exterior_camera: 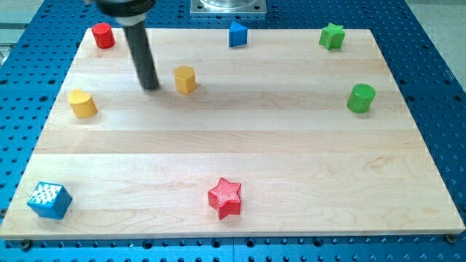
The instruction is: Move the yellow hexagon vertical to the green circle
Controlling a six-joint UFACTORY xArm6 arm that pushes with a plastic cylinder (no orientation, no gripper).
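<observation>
Moving just left of the yellow hexagon (pixel 186 78), my tip (pixel 150 86) stood apart from it, no gripper fitted, green circle (pixel 360 97) far across the counter (pixel 233 153) at the view's right.

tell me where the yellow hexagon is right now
The yellow hexagon sits in the upper left part of the board, just to the view's right of my tip, with the yellow heart-like block further left.
</observation>
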